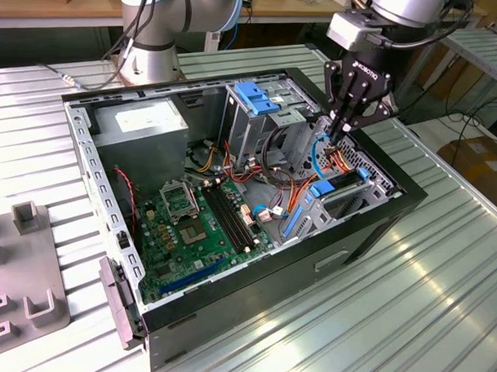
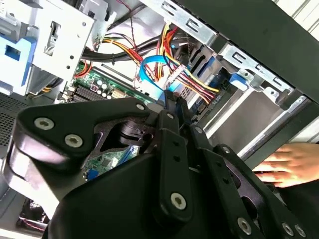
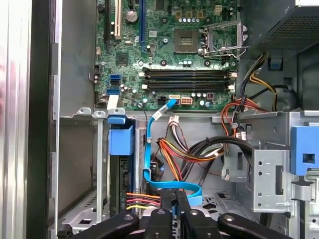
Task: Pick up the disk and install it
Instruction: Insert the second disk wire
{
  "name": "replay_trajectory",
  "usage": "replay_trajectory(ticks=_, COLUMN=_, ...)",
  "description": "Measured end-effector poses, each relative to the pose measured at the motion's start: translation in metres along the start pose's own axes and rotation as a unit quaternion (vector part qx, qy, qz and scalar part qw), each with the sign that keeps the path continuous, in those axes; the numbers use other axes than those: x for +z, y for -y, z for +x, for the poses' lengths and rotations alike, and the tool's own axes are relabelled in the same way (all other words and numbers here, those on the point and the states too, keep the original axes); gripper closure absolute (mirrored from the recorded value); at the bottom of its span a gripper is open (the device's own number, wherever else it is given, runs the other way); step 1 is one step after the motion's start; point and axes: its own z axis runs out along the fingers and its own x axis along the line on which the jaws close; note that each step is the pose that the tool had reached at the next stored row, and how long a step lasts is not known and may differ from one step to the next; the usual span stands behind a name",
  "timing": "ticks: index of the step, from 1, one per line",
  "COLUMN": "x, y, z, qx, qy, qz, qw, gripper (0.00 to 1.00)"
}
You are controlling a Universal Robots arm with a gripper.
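Hand gripping something over disk (image 3: 121, 172)

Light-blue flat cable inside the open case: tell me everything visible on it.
The light-blue flat ribbon cable looks like thin, flexible plastic. One end carries a white tag and a blue plug at the green motherboard's edge; whether it is seated is unclear. From there it drops and curls into a flat loop beside the red-and-yellow wire bundle, right at the black gripper; contact cannot be told.
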Motion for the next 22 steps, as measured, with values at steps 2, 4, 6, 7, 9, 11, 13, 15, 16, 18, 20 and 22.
replay_trajectory(ticks=2, x=0.0002, y=-0.0001, z=0.0015, qx=0.0, qy=0.0, qz=0.0, qw=1.0, gripper=0.84)
replay_trajectory(ticks=4, x=0.0004, y=-0.0002, z=0.004, qx=0.0, qy=0.0, qz=0.0, qw=1.0, gripper=0.84)
replay_trajectory(ticks=6, x=0.0008, y=-0.0007, z=0.0081, qx=-0.001, qy=0.0003, qz=0.0, qw=1.0, gripper=0.84)
replay_trajectory(ticks=7, x=0.0009, y=-0.001, z=0.0102, qx=-0.001, qy=0.0009, qz=0.0001, qw=1.0, gripper=0.84)
replay_trajectory(ticks=9, x=0.0015, y=-0.0024, z=0.0184, qx=-0.001, qy=0.0045, qz=0.0002, qw=0.99999, gripper=0.84)
replay_trajectory(ticks=11, x=0.0022, y=-0.0032, z=0.0247, qx=-0.001, qy=0.0077, qz=0.0004, qw=0.99997, gripper=0.84)
replay_trajectory(ticks=13, x=0.0025, y=-0.0036, z=0.0282, qx=-0.001, qy=0.0112, qz=0.0008, qw=0.99994, gripper=0.84)
replay_trajectory(ticks=15, x=0.0029, y=-0.0039, z=0.0303, qx=-0.001, qy=0.0144, qz=0.0017, qw=0.99989, gripper=0.84)
replay_trajectory(ticks=16, x=0.0032, y=-0.0041, z=0.0316, qx=-0.002, qy=0.0156, qz=0.0021, qw=0.99988, gripper=0.84)
replay_trajectory(ticks=18, x=0.0038, y=-0.0049, z=0.0354, qx=-0.002, qy=0.0183, qz=0.0032, qw=0.99983, gripper=0.84)
replay_trajectory(ticks=20, x=0.0045, y=-0.0062, z=0.0387, qx=-0.003, qy=0.0203, qz=0.0038, qw=0.99978, gripper=0.84)
replay_trajectory(ticks=22, x=0.0056, y=-0.0106, z=0.0416, qx=-0.004, qy=0.0215, qz=0.004, qw=0.99975, gripper=0.84)
